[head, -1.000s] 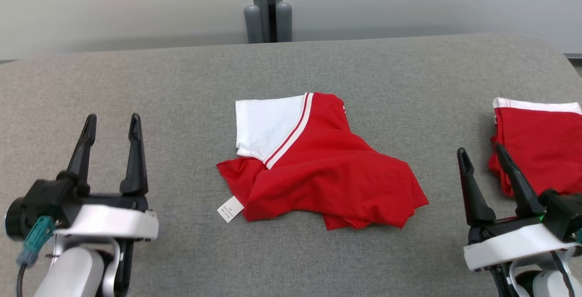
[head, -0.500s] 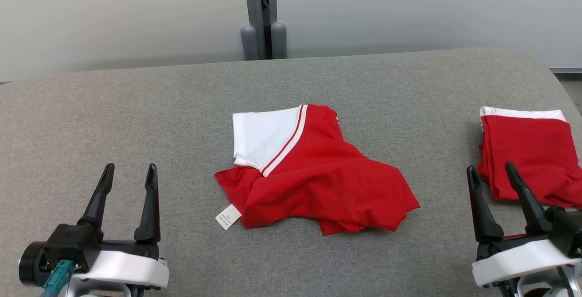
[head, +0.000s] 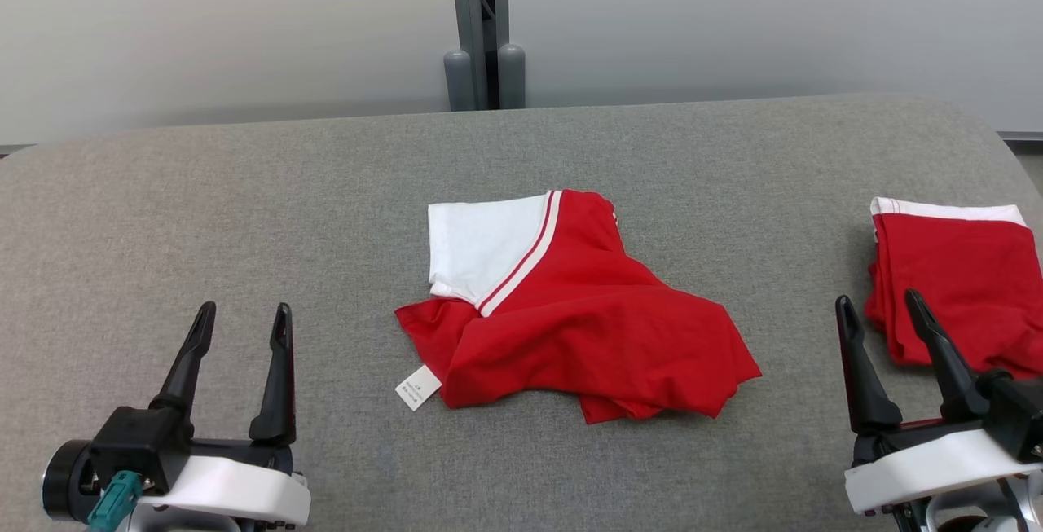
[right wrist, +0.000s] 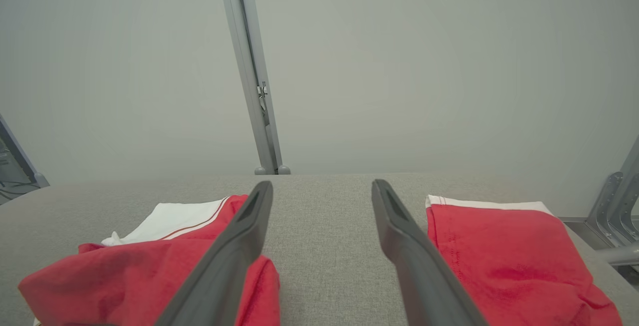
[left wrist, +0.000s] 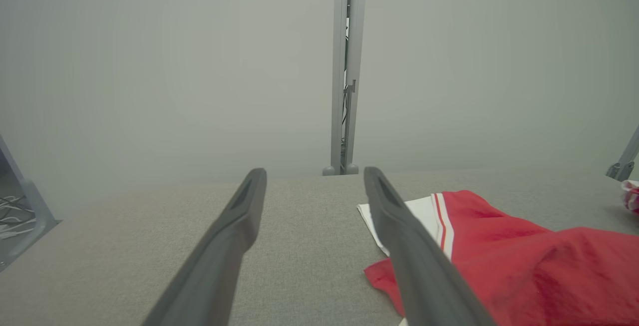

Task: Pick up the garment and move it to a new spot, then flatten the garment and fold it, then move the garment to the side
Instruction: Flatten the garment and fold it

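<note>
- Fingers [head: 277,369] of the left gripper [head: 244,310] are spread apart at 7 o'clock in the head view, and nothing is held between them.
- The right gripper [head: 877,299] is seen at 4 o'clock, spread apart too and empty.
- The garment [head: 587,328] is found crumpled in the middle of the grey tabletop [head: 244,190], between both grippers and touched by neither.
- Its long side is laid on a slant, from the white part [head: 481,247] at 11 o'clock down to a red corner [head: 737,369] at 4 o'clock.
- A white label [head: 417,387] is stuck out at its 7 o'clock edge.
- From the left gripper the garment is found at 3 o'clock; from the right gripper, at 9 o'clock.
- The red corner is judged a bit closer to the right gripper than the label side is to the left one.
- A folded red piece [head: 953,279] is laid just beside the right gripper, at 2 o'clock from it, well apart from the garment.
- The picking up is judged not yet begun; each gripper would need to be brought inward to an edge.
- Care is needed near the folded red piece.
</note>
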Controlling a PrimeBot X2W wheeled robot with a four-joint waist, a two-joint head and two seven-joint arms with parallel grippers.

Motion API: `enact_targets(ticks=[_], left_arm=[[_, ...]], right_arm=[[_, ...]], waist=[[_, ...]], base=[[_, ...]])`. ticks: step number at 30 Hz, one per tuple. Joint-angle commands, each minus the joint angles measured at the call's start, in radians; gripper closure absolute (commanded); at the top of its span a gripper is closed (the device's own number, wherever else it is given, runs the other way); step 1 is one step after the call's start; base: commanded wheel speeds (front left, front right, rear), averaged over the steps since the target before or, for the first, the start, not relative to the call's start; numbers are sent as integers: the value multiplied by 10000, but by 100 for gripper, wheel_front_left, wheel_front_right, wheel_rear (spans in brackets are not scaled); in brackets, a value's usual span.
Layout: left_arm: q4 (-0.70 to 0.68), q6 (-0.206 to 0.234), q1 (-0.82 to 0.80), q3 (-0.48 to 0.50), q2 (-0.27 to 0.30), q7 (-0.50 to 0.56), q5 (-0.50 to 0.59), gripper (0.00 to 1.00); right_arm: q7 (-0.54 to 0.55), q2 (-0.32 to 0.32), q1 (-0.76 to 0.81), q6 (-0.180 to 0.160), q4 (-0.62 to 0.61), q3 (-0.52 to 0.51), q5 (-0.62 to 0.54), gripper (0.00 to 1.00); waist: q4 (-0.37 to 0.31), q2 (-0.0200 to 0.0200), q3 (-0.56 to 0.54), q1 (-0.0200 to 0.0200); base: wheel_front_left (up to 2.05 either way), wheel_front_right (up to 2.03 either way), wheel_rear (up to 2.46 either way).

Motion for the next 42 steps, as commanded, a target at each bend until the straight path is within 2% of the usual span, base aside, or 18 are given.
enact_targets(ticks=[1,9,17,22,28,34,42], left_arm=[[-45,34,-41,-4,27,19,-7,0],[-68,82,-314,63,-106,-112,-63,0],[120,-183,-973,-323,-456,-222,10,0],[529,-440,-1353,-632,-884,-373,-12,0],[1106,-771,-1742,-817,-1425,-553,76,0],[1506,-1075,-2136,-883,-1945,-619,228,0],[1689,-1812,-2745,-380,-2610,-625,800,0]], right_arm=[[24,1,28,3,-12,-19,-15,0],[389,-73,-463,3,111,189,244,0],[1878,-946,-3126,3,1425,1934,669,0],[2974,-1419,-4984,3,2811,3174,821,0],[3503,-1405,-7026,3,4982,4435,1107,0],[3569,-1324,-8238,1,7038,5158,1198,0],[3646,-1283,-9501,3,9866,5984,1285,0]], waist=[[19,-1,-1,0],[298,-1,118,0],[1447,-1,878,0],[2274,-1,1334,0],[3222,-1,1791,0],[3965,-1,2152,0],[4667,-1,2537,0]], base=[[0,0,0],[0,0,0],[0,0,0],[0,0,0],[0,0,0],[0,0,0],[0,0,0]])
